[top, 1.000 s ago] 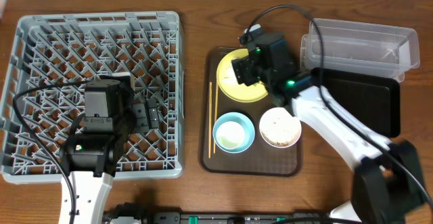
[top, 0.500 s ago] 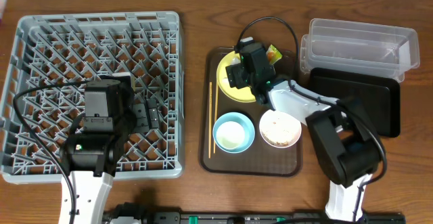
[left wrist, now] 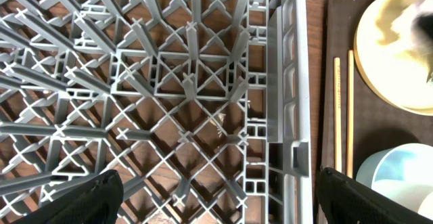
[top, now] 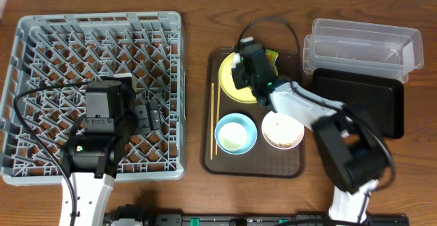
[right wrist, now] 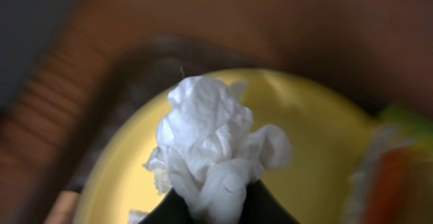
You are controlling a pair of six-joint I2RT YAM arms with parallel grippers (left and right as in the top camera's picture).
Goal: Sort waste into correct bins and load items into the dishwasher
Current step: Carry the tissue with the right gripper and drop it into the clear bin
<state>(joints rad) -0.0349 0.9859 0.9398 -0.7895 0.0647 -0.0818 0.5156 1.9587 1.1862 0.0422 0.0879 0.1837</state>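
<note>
In the right wrist view my right gripper is shut on the crumpled white tissue, just above the yellow plate. The green-and-orange wrapper lies blurred at the plate's right edge. From overhead, the right gripper sits over the plate, with the wrapper beside it. My left gripper hovers wide open over the grey dish rack, near its right wall, with nothing between its fingers. Chopsticks, a light blue bowl and a pinkish bowl with rice scraps rest on the brown tray.
The clear plastic tub stands at the back right, with the flat black tray just in front of it. The right arm's cable loops above the plate. Bare wooden table shows between the rack and the brown tray.
The right arm came down over the plate, uncovering the wrapper, and its jaws closed on the tissue. The left arm stayed still.
</note>
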